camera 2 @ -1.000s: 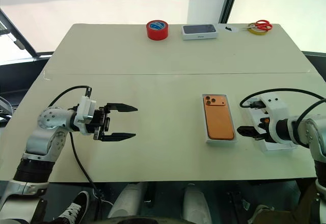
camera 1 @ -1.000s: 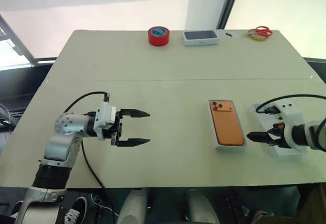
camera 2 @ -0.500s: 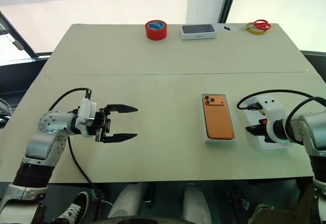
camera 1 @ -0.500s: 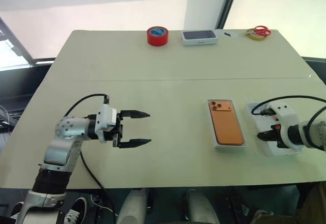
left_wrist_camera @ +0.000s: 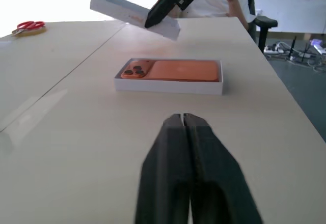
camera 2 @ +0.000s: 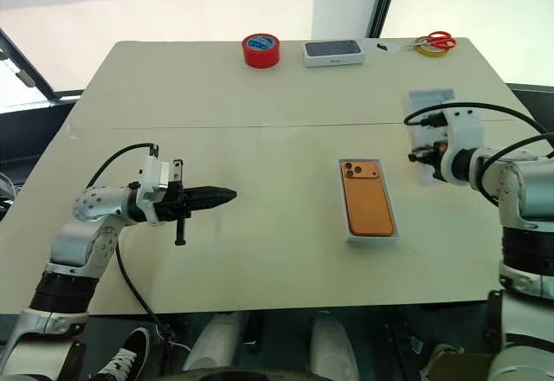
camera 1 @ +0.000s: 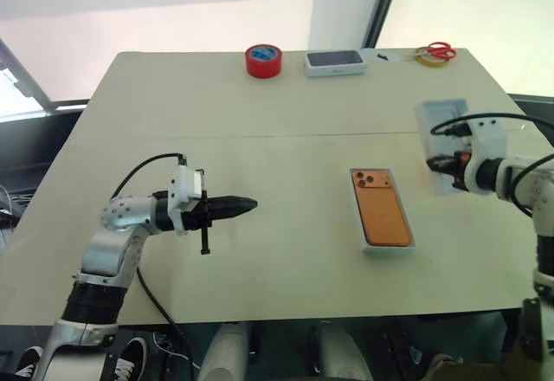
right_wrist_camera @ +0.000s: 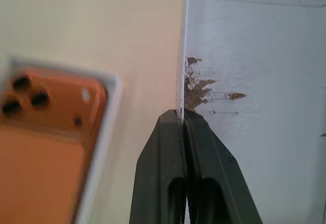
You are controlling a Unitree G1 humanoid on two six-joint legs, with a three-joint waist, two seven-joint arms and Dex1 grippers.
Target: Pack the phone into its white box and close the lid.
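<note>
The orange phone [camera 1: 382, 209] lies camera-side up inside the white box [camera 1: 412, 244] on the table, right of centre. The lid [camera 1: 440, 119] hangs tilted in the air to the right of and beyond the box, pale inside showing. My right gripper [camera 1: 435, 165] is shut on the lid's thin side wall [right_wrist_camera: 181, 56], pinching it between the fingertips. In the left wrist view the lid [left_wrist_camera: 132, 14] floats above and behind the box [left_wrist_camera: 168, 85]. My left gripper [camera 1: 241, 204] hovers over the left half of the table, shut and empty, pointing toward the box.
At the table's far edge stand a red tape roll [camera 1: 263, 59], a white box with dark top [camera 1: 335, 61], and red scissors [camera 1: 443, 50] beside a yellow tape roll [camera 1: 424, 57]. A seam [camera 1: 286, 135] crosses the tabletop.
My right gripper closed on the lid, then lifted it off the table, up and away from me. My left gripper's fingers went from wide open to shut.
</note>
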